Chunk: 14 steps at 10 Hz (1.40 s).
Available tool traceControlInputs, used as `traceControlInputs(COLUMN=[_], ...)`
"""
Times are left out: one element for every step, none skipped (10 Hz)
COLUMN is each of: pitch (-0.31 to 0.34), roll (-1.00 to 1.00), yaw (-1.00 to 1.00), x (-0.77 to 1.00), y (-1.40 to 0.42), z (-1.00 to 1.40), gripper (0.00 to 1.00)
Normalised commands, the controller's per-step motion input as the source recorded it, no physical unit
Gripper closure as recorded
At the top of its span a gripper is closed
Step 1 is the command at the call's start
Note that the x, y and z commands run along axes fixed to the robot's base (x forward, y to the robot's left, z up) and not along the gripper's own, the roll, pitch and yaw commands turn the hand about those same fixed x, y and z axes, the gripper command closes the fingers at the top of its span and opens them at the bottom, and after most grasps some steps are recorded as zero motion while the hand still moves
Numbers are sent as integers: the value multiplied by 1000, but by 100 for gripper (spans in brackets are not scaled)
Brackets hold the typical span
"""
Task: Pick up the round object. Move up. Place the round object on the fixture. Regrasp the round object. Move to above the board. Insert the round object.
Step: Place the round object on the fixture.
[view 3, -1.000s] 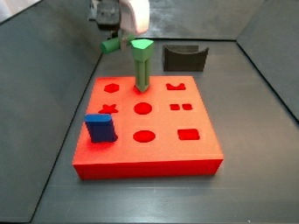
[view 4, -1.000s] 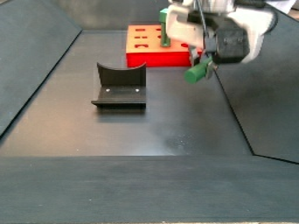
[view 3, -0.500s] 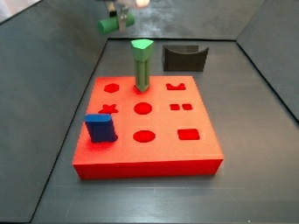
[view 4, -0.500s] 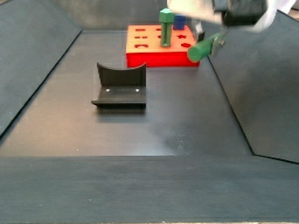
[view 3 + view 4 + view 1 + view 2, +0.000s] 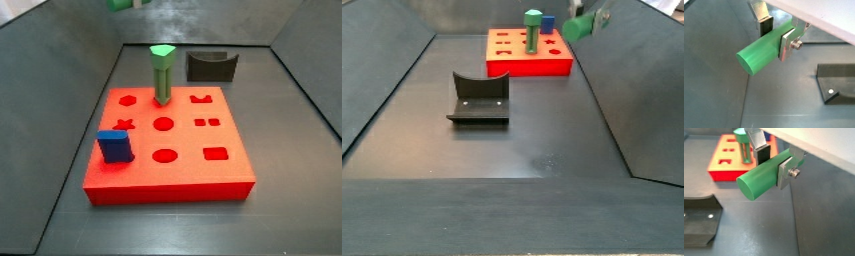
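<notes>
Aloft, tool (image 5: 773, 164) gripping round object (image 5: 761, 175), fixture (image 5: 477, 97) below

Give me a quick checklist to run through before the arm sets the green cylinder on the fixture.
1. Round object clamped in the end effector: ok.
2. Peg lying crosswise between the fingers: ok.
3. End effector raised high, at the top edge in a side view: ok.
4. Fixture notch free of parts: ok.
5. Board apart from the fixture: ok.
6. Peg lined up over the notch: not ok.
</notes>
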Motion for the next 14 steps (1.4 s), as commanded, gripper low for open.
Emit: traceControlInputs(pitch=[43, 42, 45, 49, 50, 55, 64, 71, 70, 72, 75, 81, 86, 98], roll=[-27, -32, -37, -46, -54, -68, -80, -76, -69, -61, -58, -50, -46, -37], yaw=[1000, 1000, 1000, 1000, 1000, 1000, 1000, 840, 609, 355, 267, 128, 92, 53], x=[1000, 1000, 1000, 1000, 1000, 1000, 1000, 1000, 1000, 1000, 1000, 1000, 1000, 1000], y=[-284, -252, -236, -221, -205, -186, -178, -161, -151, -134, -127, -111, -103, -86], z=[-237, -216, -199, -185, -177, -164, -158, -146, -138, -126, -122, -105, -99, -83], gripper=[100, 100, 100, 100, 100, 100, 100, 100, 100, 100, 100, 100, 100, 100])
